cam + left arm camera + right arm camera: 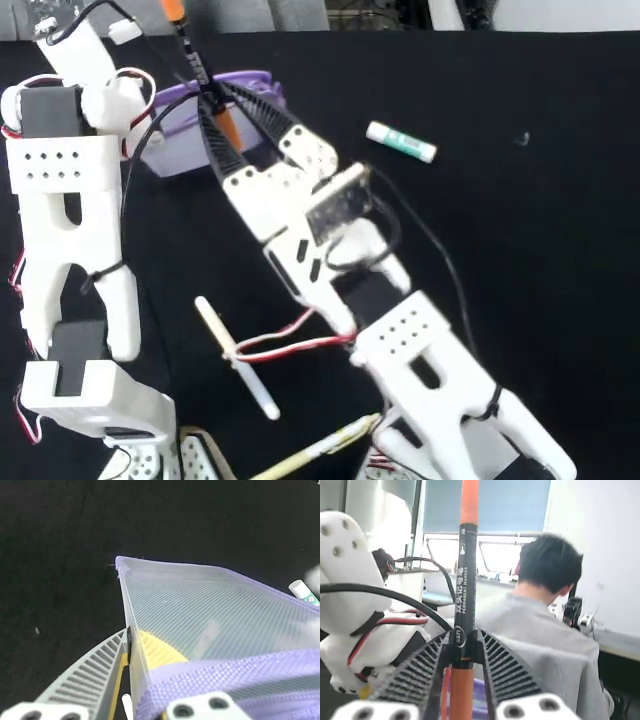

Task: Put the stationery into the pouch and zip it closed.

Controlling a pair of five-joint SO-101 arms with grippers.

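- Right gripper (212,98), seen from above, clamps an orange-and-black marker (187,50) upright just over the purple-rimmed pouch (178,130). A glue stick (400,141) and a white pen (235,355) lie loose on the table (520,300).
- Left gripper (131,647), in its wrist view, pinches the pouch's edge.
- Right wrist view: ribbed fingers (420,675) closed on the marker. Loading seems under way; next, the marker needs tipping into the pouch mouth.

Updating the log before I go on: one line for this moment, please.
right tool: shut on marker, over pouch | left tool: shut on pouch edge | on table: glue stick, white pen, yellow pen
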